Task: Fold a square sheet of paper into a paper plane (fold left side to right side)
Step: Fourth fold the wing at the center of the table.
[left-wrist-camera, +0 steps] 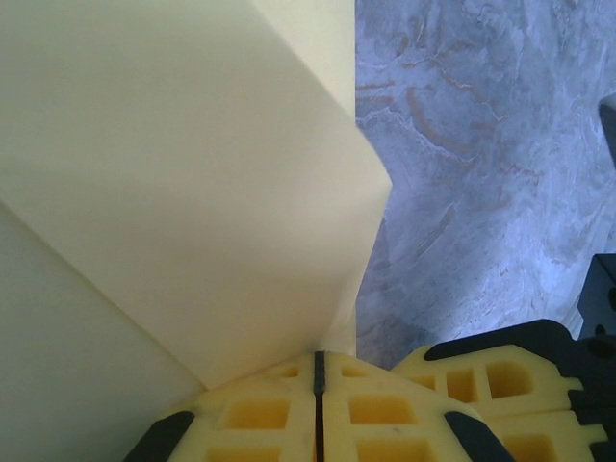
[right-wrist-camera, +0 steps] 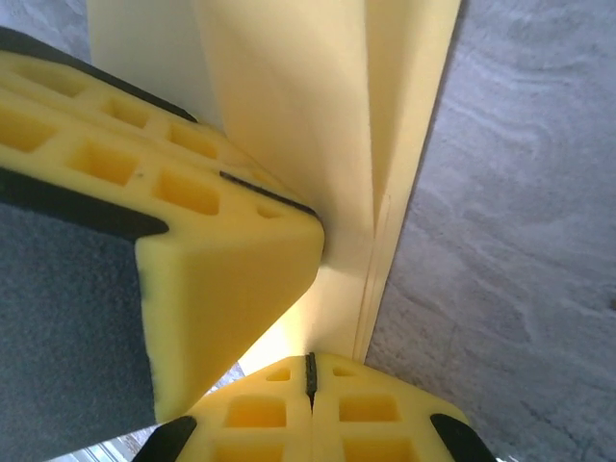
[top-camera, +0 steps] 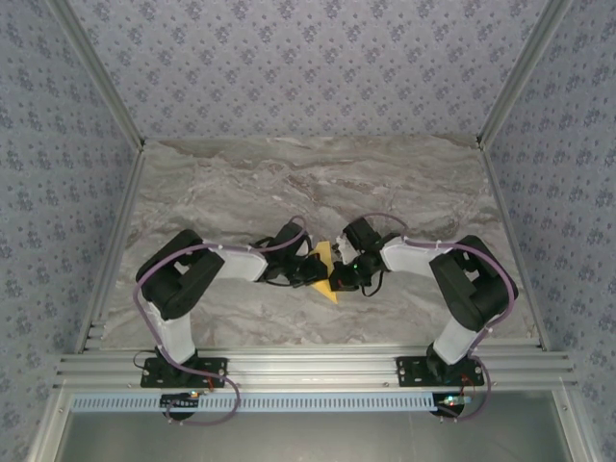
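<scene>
Grey-veined marble tabletop (top-camera: 404, 183), patterned walls around it. Left jaws: pressed fully together, the folded square sheet of paper (left-wrist-camera: 192, 192) pinched in their seam. Right jaws: likewise closed tight on the sheet's layered edge, just beside a left fingertip (right-wrist-camera: 221, 260). Sheet sits between the two wrists at mid-tabletop, creased, one yellow corner pointing toward the arm bases.

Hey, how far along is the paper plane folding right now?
Done: the paper already carries creases and stacked layers, so it's no flat square. In hand: the left gripper and right gripper are both shut on it, close together at the middle of the table. Left: it looks wider than a slim dart, so further folds probably remain.
</scene>
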{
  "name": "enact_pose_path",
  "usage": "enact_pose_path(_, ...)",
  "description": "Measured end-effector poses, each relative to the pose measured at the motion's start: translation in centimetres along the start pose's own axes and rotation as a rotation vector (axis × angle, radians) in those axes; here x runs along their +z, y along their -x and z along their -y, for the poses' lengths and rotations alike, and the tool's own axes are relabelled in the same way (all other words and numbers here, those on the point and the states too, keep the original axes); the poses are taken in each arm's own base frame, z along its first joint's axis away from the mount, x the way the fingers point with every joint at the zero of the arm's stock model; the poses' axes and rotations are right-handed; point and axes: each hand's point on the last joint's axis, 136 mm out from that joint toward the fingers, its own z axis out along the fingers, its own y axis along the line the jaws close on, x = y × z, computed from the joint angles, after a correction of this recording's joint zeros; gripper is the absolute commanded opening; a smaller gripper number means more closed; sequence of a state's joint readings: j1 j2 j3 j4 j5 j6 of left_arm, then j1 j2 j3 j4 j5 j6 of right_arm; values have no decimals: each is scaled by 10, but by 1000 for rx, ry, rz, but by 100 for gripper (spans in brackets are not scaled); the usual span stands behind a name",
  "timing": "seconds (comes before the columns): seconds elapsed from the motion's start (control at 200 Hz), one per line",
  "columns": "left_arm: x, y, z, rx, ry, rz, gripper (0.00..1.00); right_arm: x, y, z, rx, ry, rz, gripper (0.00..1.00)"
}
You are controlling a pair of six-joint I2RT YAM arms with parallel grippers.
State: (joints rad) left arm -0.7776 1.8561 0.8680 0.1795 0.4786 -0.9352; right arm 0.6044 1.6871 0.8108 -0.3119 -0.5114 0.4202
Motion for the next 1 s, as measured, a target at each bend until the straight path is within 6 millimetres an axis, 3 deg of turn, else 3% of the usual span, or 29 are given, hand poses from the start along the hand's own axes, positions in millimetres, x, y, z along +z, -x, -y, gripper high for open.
enact_pose_path(0.365, -15, 44, -20, 1, 45, 26, 9, 0, 0, 0, -9, -1, -1, 0)
enact_pose_path(0.61, -19, 67, -28, -21, 12, -4, 9, 2, 11, -4, -41, 1, 42, 0)
enact_pose_path(0.999, -42, 124, -53, -83, 12, 65, 11, 3, 17, -5, -64, -4, 66, 0)
